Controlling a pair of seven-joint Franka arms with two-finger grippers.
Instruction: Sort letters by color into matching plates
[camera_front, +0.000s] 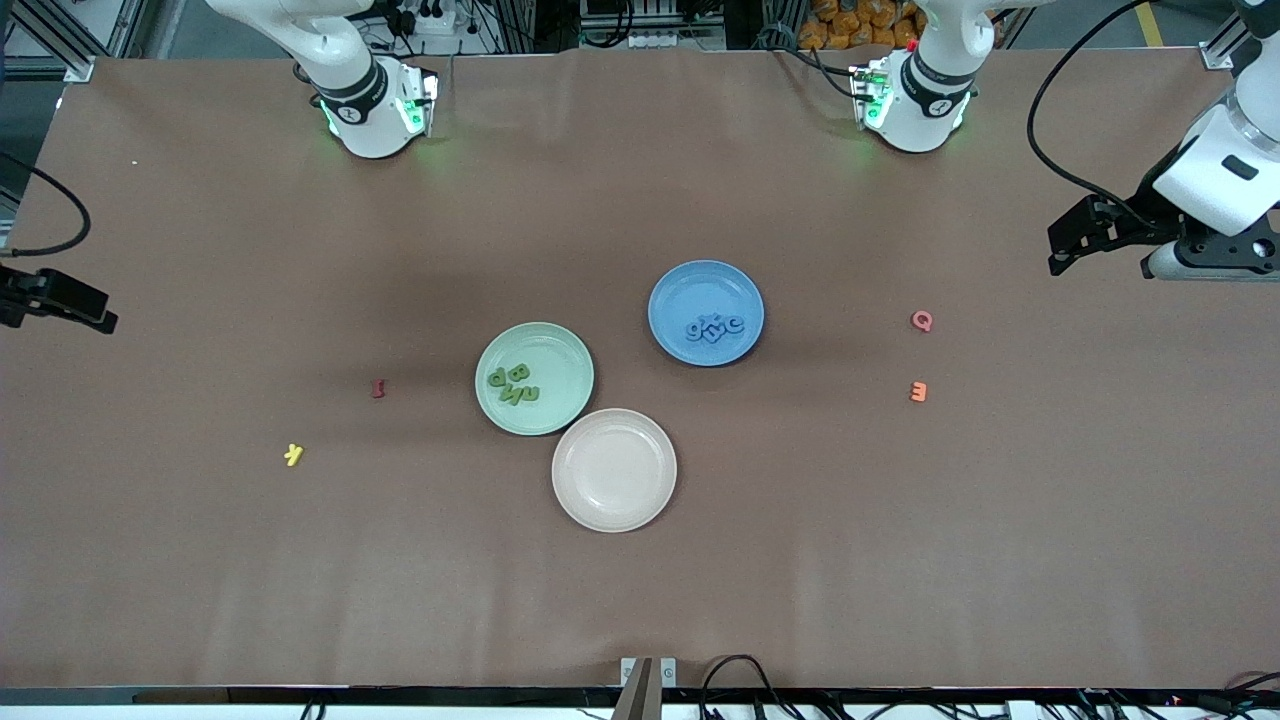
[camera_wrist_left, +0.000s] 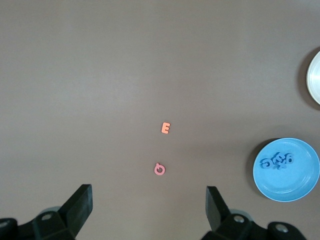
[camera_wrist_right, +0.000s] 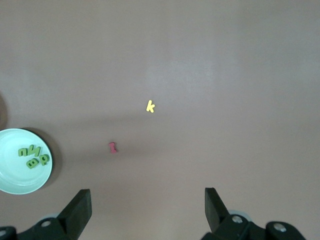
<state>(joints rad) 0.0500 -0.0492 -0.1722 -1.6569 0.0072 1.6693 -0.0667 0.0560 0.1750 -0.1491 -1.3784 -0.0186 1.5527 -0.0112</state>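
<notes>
The mint green plate (camera_front: 560, 350) holds several green letters (camera_front: 513, 383). The blue plate (camera_front: 700, 285) holds several blue letters (camera_front: 715, 326). The beige plate (camera_front: 614, 470) is empty. A pink letter (camera_front: 922, 320) and an orange E (camera_front: 918, 392) lie toward the left arm's end. A red letter (camera_front: 378, 388) and a yellow k (camera_front: 293, 455) lie toward the right arm's end. My left gripper (camera_wrist_left: 149, 197) is open and empty, raised over bare table beside the pink letter (camera_wrist_left: 159, 169). My right gripper (camera_wrist_right: 147, 200) is open and empty, raised over the right arm's end of the table.
The three plates sit close together mid-table, the beige one nearest the front camera. The left wrist view shows the orange E (camera_wrist_left: 165, 128) and blue plate (camera_wrist_left: 295, 180). The right wrist view shows the yellow k (camera_wrist_right: 150, 106), red letter (camera_wrist_right: 113, 147) and green plate (camera_wrist_right: 15, 175).
</notes>
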